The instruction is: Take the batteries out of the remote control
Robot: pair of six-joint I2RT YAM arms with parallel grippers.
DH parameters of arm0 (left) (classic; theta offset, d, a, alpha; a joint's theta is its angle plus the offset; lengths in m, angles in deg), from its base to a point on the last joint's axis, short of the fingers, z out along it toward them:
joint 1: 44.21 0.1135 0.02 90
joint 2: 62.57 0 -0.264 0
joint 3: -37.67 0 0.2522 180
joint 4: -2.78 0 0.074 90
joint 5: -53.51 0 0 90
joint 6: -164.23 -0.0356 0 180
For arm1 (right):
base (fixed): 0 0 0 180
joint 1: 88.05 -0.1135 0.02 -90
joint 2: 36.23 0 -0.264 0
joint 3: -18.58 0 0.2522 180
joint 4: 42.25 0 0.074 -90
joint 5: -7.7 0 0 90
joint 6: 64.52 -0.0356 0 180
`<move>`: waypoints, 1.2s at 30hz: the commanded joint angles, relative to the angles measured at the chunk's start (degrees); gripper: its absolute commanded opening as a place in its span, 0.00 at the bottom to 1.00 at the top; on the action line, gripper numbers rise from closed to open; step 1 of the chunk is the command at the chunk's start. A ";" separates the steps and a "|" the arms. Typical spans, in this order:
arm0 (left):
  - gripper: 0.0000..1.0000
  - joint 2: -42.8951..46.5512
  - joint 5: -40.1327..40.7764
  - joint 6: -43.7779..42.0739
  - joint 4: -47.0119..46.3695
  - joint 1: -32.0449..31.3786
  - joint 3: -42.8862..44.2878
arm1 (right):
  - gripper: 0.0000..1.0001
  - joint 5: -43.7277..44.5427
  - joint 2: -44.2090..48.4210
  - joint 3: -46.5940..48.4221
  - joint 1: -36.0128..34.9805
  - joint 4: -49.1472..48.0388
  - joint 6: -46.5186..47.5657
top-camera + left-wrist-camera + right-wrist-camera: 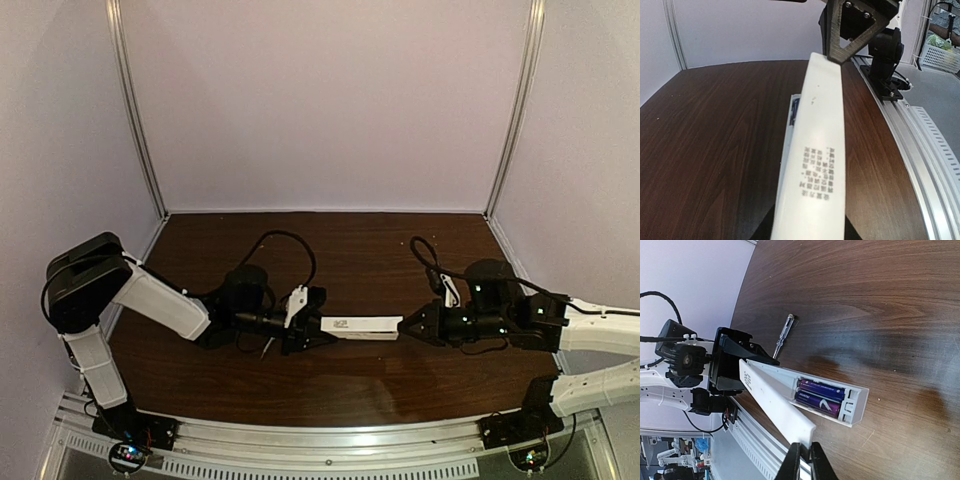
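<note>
Holding the remote by its left end, the left pincer is clenched around the white body and carries it roughly level, seemingly just off the table, midway between the two arms. The right pincer is clamped tight on the near tip of the thin cover. The cover stands away from the body along one side, so the compartment is open to the right wrist view; whether its far end, close by the left pincer, is free of the body cannot be told. Two purple batteries lie side by side in the compartment, at the end of the remote nearest the right arm, both seated. A screwdriver lies on the table beyond the remote, apart from it.

The step in hand looks like stripping the cover: it is lifted off the compartment but not clearly off the remote, and no battery is out. The next move probably calls for the right pincer to draw the cover fully clear while the left one holds the body steady, then to set it down and let go. After that the batteries must be pried up or tipped out; they sit snugly, and once loose they could roll across the table
</note>
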 commanded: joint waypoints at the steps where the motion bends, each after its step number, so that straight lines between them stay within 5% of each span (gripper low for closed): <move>1: 0.00 -0.05 0.01 -0.52 -4.02 -0.33 2.40 | 0.13 -1.53 -0.94 0.54 -0.75 -1.79 0.86; 6: 0.00 -0.14 -0.15 -0.60 -3.94 -0.31 2.49 | 0.24 -2.06 -1.72 0.56 -0.72 -3.13 1.20; 27: 0.00 -0.45 -1.05 -0.78 -3.28 -0.31 3.03 | 0.25 -1.98 -6.91 3.22 -0.70 -6.67 3.68; 36: 0.00 -0.32 -1.31 -0.78 -3.49 -0.33 2.89 | 0.08 -1.52 -6.46 4.31 -0.74 -5.87 4.20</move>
